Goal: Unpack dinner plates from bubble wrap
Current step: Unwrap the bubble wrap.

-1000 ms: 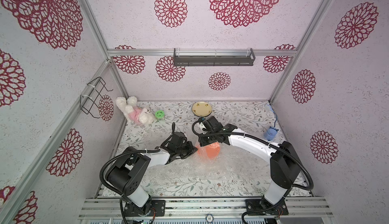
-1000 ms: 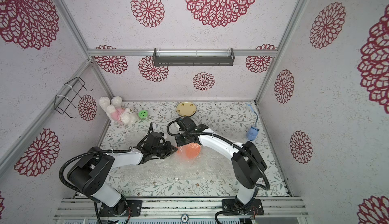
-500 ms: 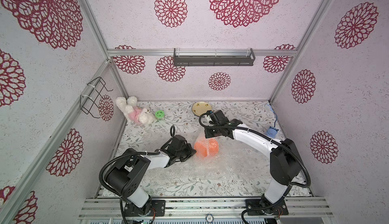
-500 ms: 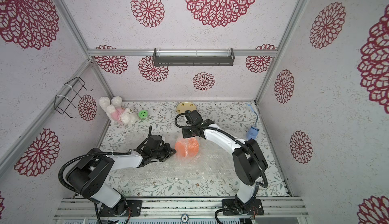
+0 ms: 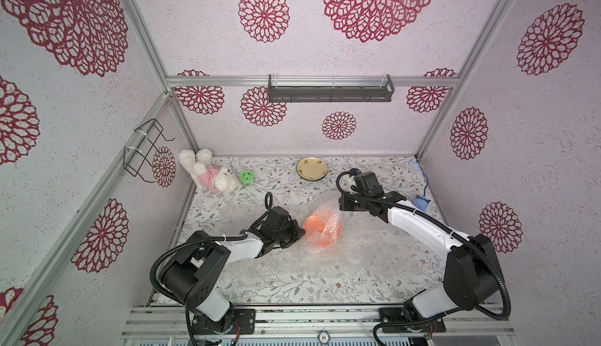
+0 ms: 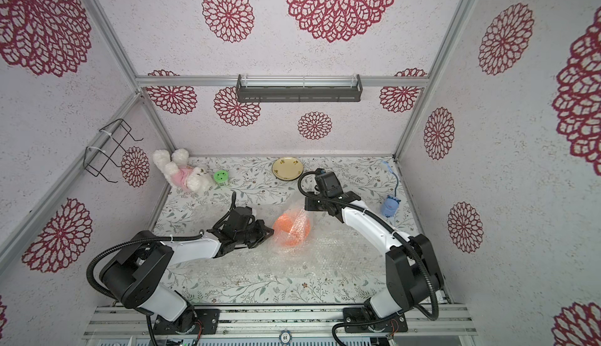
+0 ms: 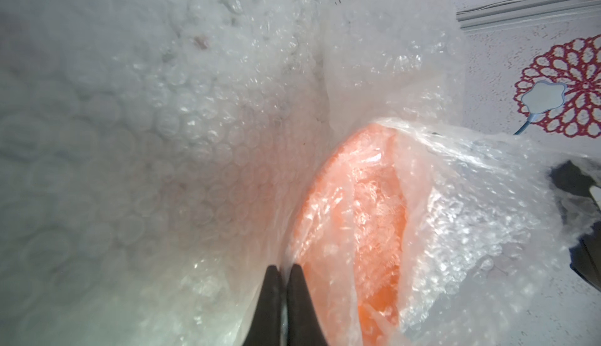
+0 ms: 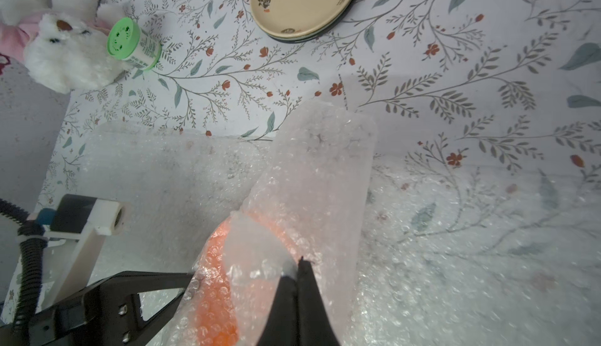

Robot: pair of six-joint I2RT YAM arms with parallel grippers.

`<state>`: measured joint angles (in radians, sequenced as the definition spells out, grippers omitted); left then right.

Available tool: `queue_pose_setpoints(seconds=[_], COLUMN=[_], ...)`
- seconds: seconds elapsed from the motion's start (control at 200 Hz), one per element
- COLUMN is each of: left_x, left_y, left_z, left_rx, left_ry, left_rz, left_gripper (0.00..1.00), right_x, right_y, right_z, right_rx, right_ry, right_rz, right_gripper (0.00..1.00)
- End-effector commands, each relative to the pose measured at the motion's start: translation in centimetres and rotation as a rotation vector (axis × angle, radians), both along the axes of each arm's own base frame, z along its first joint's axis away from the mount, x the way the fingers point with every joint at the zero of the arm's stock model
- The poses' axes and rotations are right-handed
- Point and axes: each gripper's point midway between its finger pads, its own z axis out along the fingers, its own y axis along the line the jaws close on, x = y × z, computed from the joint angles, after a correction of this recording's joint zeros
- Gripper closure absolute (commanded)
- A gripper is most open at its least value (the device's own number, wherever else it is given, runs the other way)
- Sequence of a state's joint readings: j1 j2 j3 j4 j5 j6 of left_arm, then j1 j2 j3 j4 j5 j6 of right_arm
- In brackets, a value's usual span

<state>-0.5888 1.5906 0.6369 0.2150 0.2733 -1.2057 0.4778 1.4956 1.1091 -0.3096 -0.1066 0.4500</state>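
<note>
Sheets of loose bubble wrap (image 5: 286, 263) lie flat on the table (image 5: 292, 292), on the near side of the orange plate (image 5: 323, 232). That plate sits mid-table, half inside its own crumpled bubble wrap (image 5: 327, 209). Just left of the orange plate, the left gripper (image 5: 300, 231) has its fingers pressed together on a thin edge of this wrap at the rim. Just beyond the plate to the right, the right gripper (image 5: 341, 203) pinches a raised flap, fingers tight together. Well behind the orange plate lies the cream plate (image 5: 312, 168). Far behind it to the left are a green-lidded tub (image 5: 247, 176) and a plush rabbit (image 5: 208, 173).
</note>
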Motion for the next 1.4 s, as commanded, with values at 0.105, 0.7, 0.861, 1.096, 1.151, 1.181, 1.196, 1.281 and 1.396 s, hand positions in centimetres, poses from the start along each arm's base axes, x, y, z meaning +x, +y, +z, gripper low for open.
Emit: queue_pose_setpoints(seconds=[0.105, 0.7, 0.861, 1.096, 1.151, 1.181, 1.196, 1.281, 1.396], left_x=[-1.1, -1.0, -1.2, -1.1, -1.1, -1.1, -1.1, -1.2, -1.1], left_y=[3.9, 5.5, 5.4, 4.6, 4.4, 4.3, 4.2, 3.9, 3.6], left_z=[-2.7, -2.8, -2.9, -1.6, -1.3, -1.1, -1.0, -0.6, -0.2], left_rx=[0.130, 0.126, 0.101, 0.060, 0.061, 0.060, 0.059, 0.058, 0.059], left_ry=[0.107, 0.102, 0.094, 0.039, 0.030, 0.024, 0.021, 0.003, -0.013], left_rz=[0.128, 0.177, 0.174, 0.132, 0.113, 0.100, 0.093, 0.066, 0.043], left_gripper=[1.00, 1.00, 1.00, 1.00, 1.00, 1.00, 1.00, 1.00, 0.97], right_x=[1.4, -1.8, -1.8, -2.0, -2.2, -2.3, -2.3, -2.1, -1.6], right_y=[-4.0, -6.2, -6.0, -10.6, -12.0, -12.2, -12.2, -10.8, -7.2], right_z=[1.8, 0.1, -1.1, -0.1, 1.2, 2.3, 2.7, 5.2, 6.6], right_rx=[0.044, 0.186, 0.196, 0.075, 0.054, 0.060, 0.064, 0.087, 0.027], right_ry=[-0.081, -0.064, -0.050, -0.100, -0.148, -0.186, -0.204, -0.268, -0.255], right_rz=[-0.147, -0.209, -0.204, -0.404, -0.450, -0.448, -0.444, -0.358, -0.197], right_gripper=[1.00, 0.87, 0.81, 0.45, 0.41, 0.37, 0.36, 0.29, 0.22])
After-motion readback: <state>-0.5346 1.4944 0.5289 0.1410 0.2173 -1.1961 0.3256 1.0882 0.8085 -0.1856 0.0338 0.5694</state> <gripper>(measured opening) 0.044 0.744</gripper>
